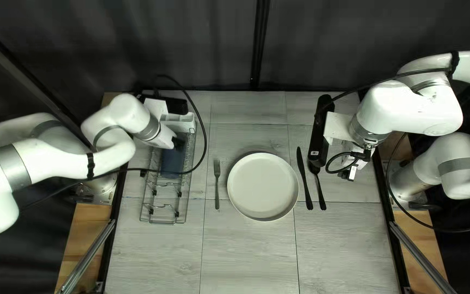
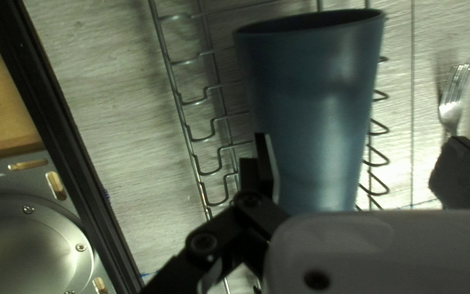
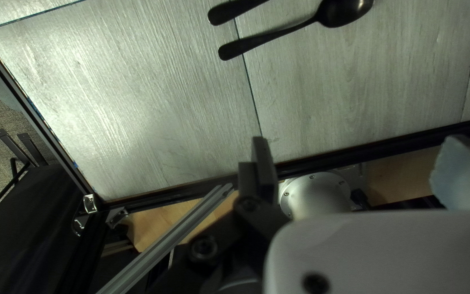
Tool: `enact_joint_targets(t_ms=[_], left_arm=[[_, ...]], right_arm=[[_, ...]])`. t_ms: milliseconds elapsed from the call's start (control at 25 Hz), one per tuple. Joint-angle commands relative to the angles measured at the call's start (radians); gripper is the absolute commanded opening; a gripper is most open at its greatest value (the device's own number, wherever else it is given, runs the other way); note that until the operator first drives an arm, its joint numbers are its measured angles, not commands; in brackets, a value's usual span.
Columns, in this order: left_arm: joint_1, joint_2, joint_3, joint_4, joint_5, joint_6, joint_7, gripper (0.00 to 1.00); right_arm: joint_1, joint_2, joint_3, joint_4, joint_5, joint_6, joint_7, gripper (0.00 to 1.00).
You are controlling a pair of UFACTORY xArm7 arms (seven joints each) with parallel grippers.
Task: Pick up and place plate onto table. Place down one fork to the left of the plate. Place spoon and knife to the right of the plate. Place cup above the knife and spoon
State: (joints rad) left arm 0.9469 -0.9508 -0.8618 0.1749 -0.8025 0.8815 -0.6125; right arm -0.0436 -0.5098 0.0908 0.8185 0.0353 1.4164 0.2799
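Blue cup (image 2: 314, 120) over wire rack (image 2: 191, 141), fork (image 2: 450, 112) nearby

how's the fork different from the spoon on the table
The fork is silvery with tines; the spoon is black with a bowl. The fork lies left of the plate, the spoon right of it. Both point their handles toward the table's near edge.
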Motion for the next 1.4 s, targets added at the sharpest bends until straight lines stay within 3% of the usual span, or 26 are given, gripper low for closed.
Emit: enact_joint_targets(t_ms=[40, 760, 800, 840, 1000, 1160, 1280, 1400], left_arm=[[0.010, 0.041, -0.044, -0.002, -0.027, -0.041, -0.020, 1.00], [0.110, 0.317, -0.186, 0.011, -0.109, -0.267, 0.039, 1.00], [0.110, 0.316, -0.184, 0.010, -0.109, -0.266, 0.041, 0.70], [0.098, 0.300, -0.169, 0.005, -0.109, -0.250, 0.044, 0.00], [0.046, 0.195, -0.086, 0.001, -0.089, -0.149, 0.043, 0.00], [-0.022, -0.007, 0.033, 0.040, -0.017, 0.040, -0.009, 0.00], [-0.031, -0.052, 0.055, 0.095, 0.006, 0.090, -0.028, 0.00], [-0.017, -0.006, 0.030, 0.152, -0.007, 0.054, -0.007, 0.00]], right_arm=[[0.000, 0.000, 0.000, 0.000, 0.000, 0.000, 0.000, 1.00], [0.000, 0.000, 0.000, 0.000, 0.000, 0.000, 0.000, 1.00], [0.000, 0.000, 0.000, 0.000, 0.000, 0.000, 0.000, 1.00], [0.000, 0.000, 0.000, 0.000, 0.000, 0.000, 0.000, 1.00], [0.000, 0.000, 0.000, 0.000, 0.000, 0.000, 0.000, 1.00], [0.000, 0.000, 0.000, 0.000, 0.000, 0.000, 0.000, 1.00], [0.000, 0.000, 0.000, 0.000, 0.000, 0.000, 0.000, 1.00], [0.000, 0.000, 0.000, 0.000, 0.000, 0.000, 0.000, 1.00]])
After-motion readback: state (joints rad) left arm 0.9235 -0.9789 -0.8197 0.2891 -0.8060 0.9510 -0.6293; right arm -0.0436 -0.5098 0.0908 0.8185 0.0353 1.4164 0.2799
